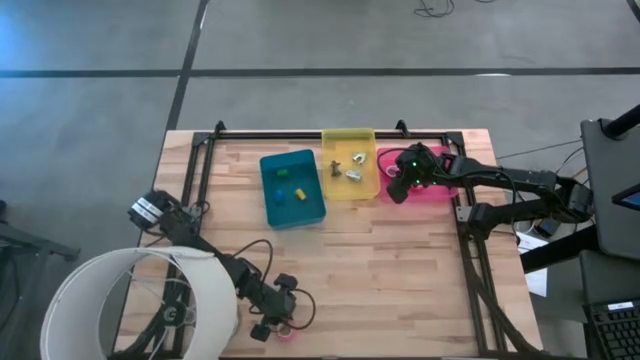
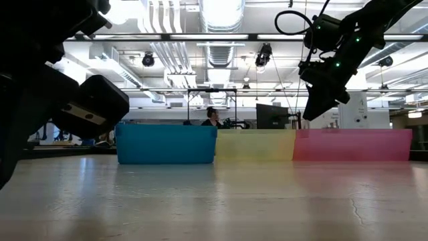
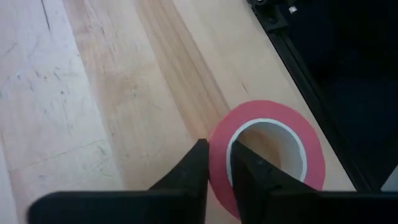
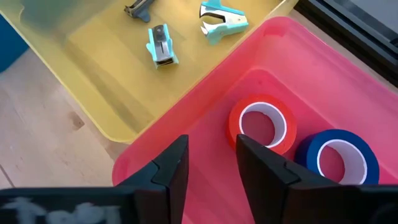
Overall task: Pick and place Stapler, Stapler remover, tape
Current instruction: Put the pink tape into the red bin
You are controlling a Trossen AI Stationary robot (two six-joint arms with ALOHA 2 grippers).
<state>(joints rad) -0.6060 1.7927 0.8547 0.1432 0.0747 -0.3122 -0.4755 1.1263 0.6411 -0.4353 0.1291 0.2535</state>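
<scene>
Left claw point(image 3: 216, 171) is low at the near edge of the bench point(image 1: 400, 270), pinched almost shut on the wall of a red tape roll point(image 3: 267, 155): one finger outside the ring, one inside its open centre. The roll lies flat on the wood, close to the dark frame rail point(image 3: 311, 81). Whether it is off the surface yet, can't tell.

Right claw point(image 4: 211, 163) hangs above the pink bin point(image 4: 205, 99) at the far right of the bin row, fingers slightly apart, holding nothing. Inside the pink bin sit another red tape roll point(image 4: 261, 124) and a blue tape roll point(image 4: 339, 157), side by side and touching or nearly so. The yellow bin point(image 4: 93, 68) next to it holds staple removers point(image 4: 222, 22) and small stapler-like pieces point(image 4: 160, 45). The blue bin point(image 1: 293, 189) holds tiny coloured staplers.

Step in hand, by my read: tape sorting, left arm grasping a roll for pickup. Next move likely calls for a straight lift with the grip kept firm, then a long carry across the bench to the pink bin; the right arm probably needs to clear out from over it first to avoid a clash.
</scene>
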